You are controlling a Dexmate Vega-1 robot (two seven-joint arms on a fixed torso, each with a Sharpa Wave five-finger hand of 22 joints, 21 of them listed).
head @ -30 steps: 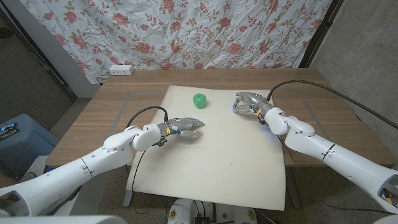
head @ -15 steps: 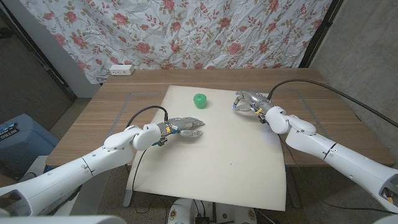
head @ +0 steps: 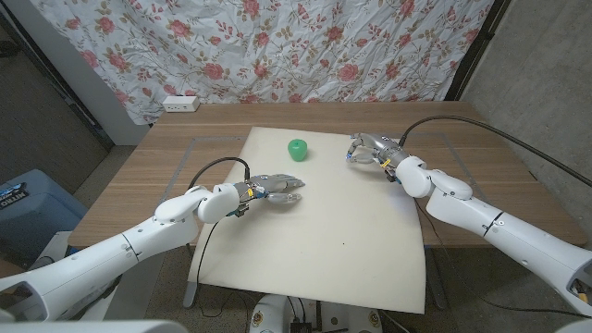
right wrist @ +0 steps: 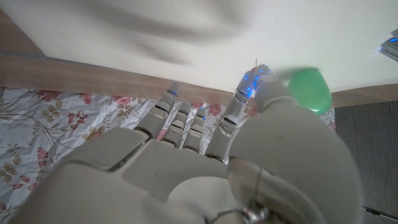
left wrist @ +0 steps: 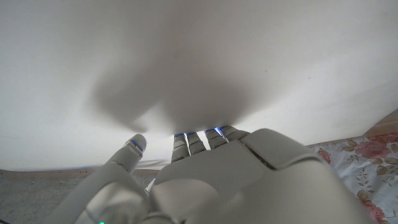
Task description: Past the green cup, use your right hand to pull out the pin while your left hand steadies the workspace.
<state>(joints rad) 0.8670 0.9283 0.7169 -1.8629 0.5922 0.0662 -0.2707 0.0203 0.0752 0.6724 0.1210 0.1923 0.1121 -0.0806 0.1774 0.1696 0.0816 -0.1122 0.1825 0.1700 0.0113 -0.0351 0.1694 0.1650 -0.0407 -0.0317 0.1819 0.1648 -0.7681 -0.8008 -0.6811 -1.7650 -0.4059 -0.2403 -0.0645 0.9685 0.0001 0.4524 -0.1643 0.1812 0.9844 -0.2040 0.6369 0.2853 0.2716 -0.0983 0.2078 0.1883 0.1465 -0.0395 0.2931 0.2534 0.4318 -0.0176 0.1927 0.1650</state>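
Observation:
A small green cup point(head: 297, 149) stands on the far part of the white foam mat point(head: 324, 240). It also shows beside my right thumb as the green cup point(right wrist: 310, 88). To its right, near the mat's far right corner, my right hand point(head: 370, 152) has its fingers curled down. In the right wrist view my right hand point(right wrist: 205, 155) brings thumb and a fingertip together on a thin pin point(right wrist: 257, 61) above the mat. My left hand point(head: 274, 190) rests on the mat's left middle with fingers stretched out, holding nothing; its fingertips point(left wrist: 198, 138) touch the foam.
The mat lies on a wooden table point(head: 166, 176), with bare wood on both sides. A white power strip point(head: 179, 104) sits at the far left corner. A flowered cloth point(head: 277, 46) hangs behind. Black cables point(head: 444, 125) run from both arms.
My right hand has risen slightly at the mat's far corner. The left hand and the green cup have not moved.

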